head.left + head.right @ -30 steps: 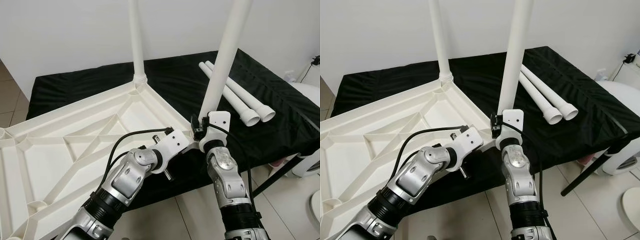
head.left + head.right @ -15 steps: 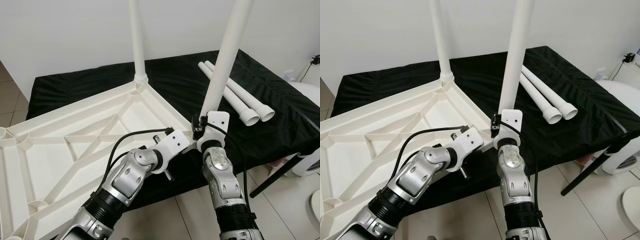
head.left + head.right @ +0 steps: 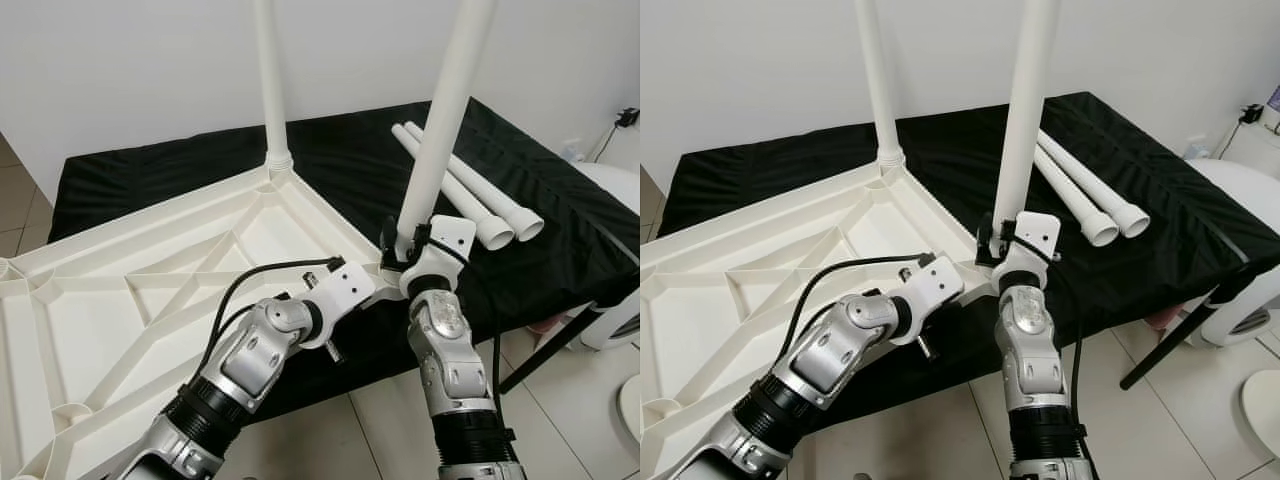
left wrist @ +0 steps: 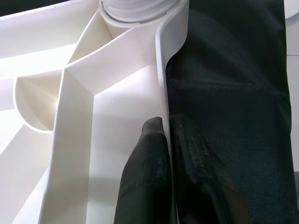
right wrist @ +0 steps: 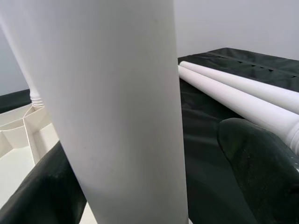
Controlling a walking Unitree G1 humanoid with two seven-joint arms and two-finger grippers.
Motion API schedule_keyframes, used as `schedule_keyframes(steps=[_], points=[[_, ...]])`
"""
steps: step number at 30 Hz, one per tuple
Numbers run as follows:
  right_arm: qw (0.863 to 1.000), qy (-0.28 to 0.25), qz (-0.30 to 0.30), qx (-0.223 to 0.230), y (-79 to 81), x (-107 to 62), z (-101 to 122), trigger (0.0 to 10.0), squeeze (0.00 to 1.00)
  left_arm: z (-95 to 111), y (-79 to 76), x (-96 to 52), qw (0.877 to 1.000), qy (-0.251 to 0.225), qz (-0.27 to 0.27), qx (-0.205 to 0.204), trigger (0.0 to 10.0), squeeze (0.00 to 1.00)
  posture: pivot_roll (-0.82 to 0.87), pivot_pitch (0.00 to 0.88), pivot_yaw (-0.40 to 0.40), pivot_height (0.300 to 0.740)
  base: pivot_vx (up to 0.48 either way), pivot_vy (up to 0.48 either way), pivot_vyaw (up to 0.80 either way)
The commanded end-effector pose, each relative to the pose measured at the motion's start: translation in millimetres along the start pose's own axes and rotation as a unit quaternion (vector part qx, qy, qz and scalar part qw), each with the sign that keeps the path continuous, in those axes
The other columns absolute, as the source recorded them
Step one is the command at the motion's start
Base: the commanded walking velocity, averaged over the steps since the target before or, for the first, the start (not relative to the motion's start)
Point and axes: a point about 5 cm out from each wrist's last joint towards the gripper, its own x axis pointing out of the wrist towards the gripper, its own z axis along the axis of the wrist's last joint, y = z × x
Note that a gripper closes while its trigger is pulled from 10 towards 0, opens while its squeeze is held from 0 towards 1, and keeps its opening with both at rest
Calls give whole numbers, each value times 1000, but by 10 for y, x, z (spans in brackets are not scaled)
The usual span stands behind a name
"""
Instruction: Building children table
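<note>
Left wrist view: the tabletop rim (image 4: 161, 93) is pinched between the left gripper (image 4: 167, 123) fingers, just short of the corner socket. The right gripper (image 5: 154, 186) fingers are spread around the upright leg (image 3: 440, 130), low down where it meets the near corner of the upside-down tabletop (image 3: 150, 290). The tabletop lies on a black cloth (image 3: 350, 160); a second leg (image 3: 270, 80) stands in the far corner, two loose legs (image 3: 470, 190) lie beside.

A black-draped table (image 3: 560, 215) carries an upturned white plastic tabletop (image 3: 130, 290), its corner at both arms' jaws. Two loose white legs (image 3: 470, 195) lie side by side beyond them, apparently touching.
</note>
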Motion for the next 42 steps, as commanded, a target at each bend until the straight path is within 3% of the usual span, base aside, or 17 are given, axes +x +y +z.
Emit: schedule_keyframes(steps=[1,5,10,11,16,17,24,42], points=[[1000,9,19,3,-57,-27,-13,10000,0,122,31,-15,999,-31,18,34,10000,0,-144,30,54,740,0,0,0],[999,6,51,-3,-111,-12,28,10000,0,71,5,17,998,-14,19,57,10000,0,-147,39,57,740,0,0,0],[998,2,57,-10,-169,10,57,10000,0,51,-4,33,998,-7,20,57,10000,0,-147,47,61,740,0,0,0],[998,1,61,-14,-182,17,67,10000,0,47,-3,36,998,-5,20,56,10000,1000,-147,51,63,740,0,0,0],[997,-2,73,-18,-217,27,88,10000,0,60,27,37,998,-3,26,60,10000,1000,-145,55,64,740,0,0,0],[997,-2,77,-18,-233,29,95,10000,0,72,48,38,998,-2,32,62,10000,0,-145,55,64,740,0,0,0],[995,0,98,-21,-264,47,120,10000,0,129,74,45,997,-10,36,67,10000,0,-144,56,65,740,0,0,0],[991,4,134,-29,-284,62,144,10000,0,89,-100,201,999,-2,15,38,10000,0,-146,63,62,740,0,0,0]])
